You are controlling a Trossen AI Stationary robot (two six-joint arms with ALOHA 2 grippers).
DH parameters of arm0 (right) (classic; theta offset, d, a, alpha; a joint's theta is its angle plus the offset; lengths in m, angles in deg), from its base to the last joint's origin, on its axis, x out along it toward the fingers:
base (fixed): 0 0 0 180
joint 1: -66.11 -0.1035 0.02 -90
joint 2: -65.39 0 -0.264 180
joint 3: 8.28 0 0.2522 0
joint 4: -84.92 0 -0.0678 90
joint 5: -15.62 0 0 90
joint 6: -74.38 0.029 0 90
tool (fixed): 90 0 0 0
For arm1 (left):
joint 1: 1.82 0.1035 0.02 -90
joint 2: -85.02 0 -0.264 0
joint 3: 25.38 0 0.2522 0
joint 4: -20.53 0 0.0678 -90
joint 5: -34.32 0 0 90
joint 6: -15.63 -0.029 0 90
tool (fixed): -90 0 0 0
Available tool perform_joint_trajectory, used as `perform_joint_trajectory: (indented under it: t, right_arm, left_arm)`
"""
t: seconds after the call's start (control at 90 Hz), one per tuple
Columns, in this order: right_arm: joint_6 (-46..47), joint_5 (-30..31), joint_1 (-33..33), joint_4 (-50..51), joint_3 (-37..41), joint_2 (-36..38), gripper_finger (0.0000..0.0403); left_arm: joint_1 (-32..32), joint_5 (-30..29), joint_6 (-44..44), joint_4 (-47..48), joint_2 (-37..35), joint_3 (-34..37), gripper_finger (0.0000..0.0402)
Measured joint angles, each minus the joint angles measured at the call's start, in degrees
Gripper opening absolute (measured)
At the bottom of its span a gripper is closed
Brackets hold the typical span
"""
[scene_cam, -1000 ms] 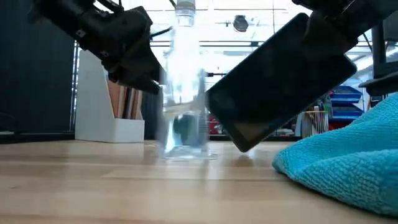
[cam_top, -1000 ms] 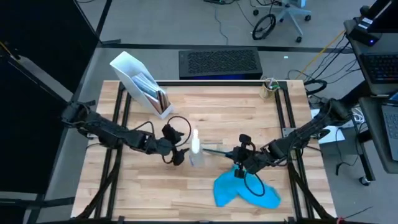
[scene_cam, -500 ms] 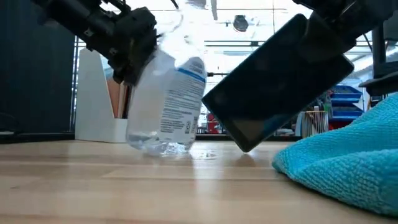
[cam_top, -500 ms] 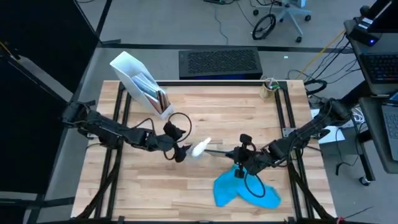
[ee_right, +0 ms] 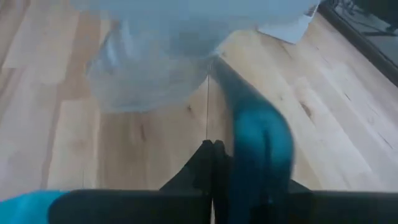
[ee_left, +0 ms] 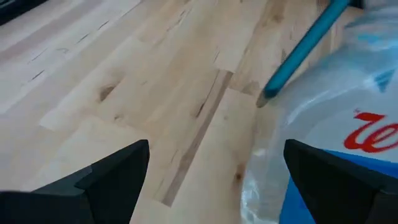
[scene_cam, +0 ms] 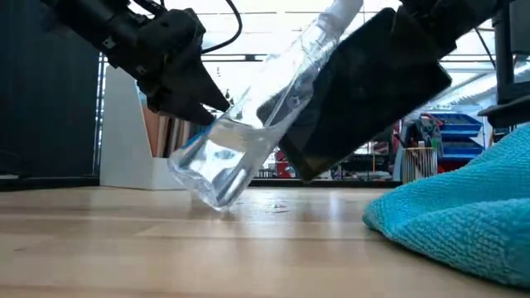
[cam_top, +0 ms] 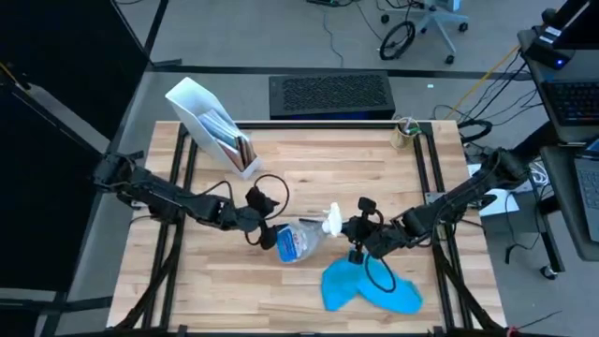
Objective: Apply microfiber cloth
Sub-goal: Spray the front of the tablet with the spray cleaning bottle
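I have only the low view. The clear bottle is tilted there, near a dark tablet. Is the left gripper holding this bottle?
Observer: No. The left wrist view shows the left gripper open, with the spray bottle beside one finger, not clamped.
Operator: Which arm carries the tablet?
Observer: The right one. From above, the right gripper sits at the tablet and is shut on it.
Operator: Does anything hold the cloth?
Observer: Nothing. In the high view the microfiber cloth lies on the table, near its front edge.
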Motion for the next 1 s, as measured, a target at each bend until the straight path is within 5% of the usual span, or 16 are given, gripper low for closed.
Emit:
perform_joint_trajectory:
  t: [0.467, 1.0]
  right_arm:
    - [7.7, 0.0, 0.4, 10.3, -8.2, 0.0, 0.0009]
    - [2.4, -1.5, 4.2, 10.8, -12.1, 0.0, 0.0009]
  left_arm:
    - [0.0, -0.2, 0.0, -0.1, 0.0, 0.0, 0.0358]
    - [-0.7, -0.3, 0.0, 7.7, -5.3, 0.0, 0.0358]
